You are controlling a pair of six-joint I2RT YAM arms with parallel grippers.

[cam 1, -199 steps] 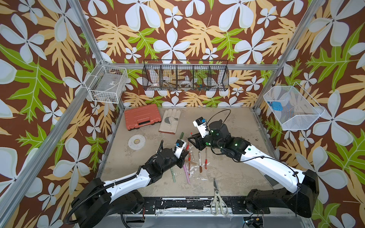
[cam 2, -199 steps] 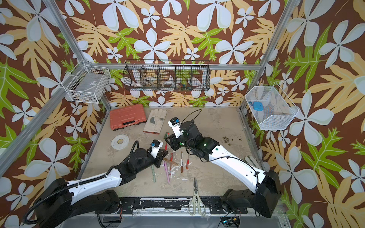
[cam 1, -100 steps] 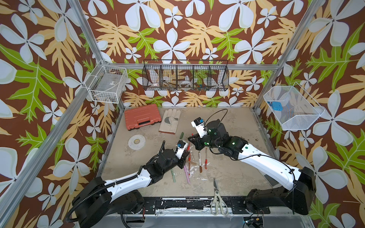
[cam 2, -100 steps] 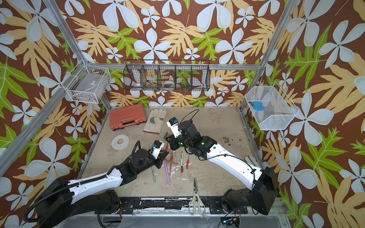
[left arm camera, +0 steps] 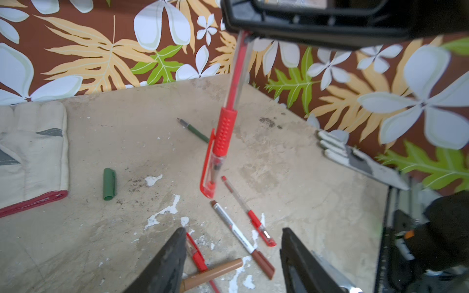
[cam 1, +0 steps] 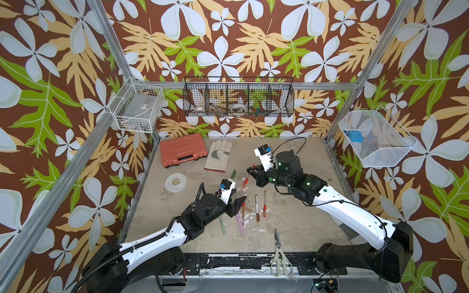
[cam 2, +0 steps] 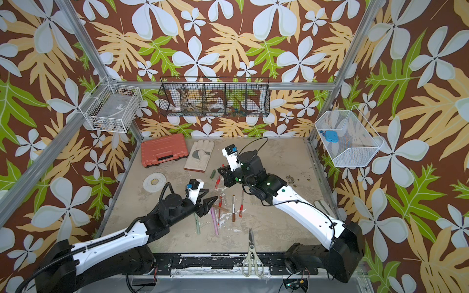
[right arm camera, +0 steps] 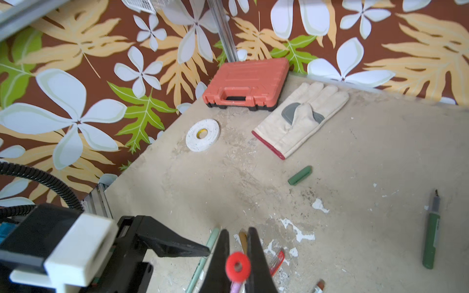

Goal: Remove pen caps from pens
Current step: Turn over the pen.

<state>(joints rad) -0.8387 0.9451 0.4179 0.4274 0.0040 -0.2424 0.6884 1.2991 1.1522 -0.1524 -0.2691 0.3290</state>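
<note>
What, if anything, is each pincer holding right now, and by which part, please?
The right pincer clamps the red pen by its back end; the left pincer is open, empty.

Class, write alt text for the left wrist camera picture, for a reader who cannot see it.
A capped red pen hangs from the shut right gripper above a worn table. In the foreground the left gripper stands open and empty. On the table lie more pens, a loose dark green cap and a work glove.
</note>
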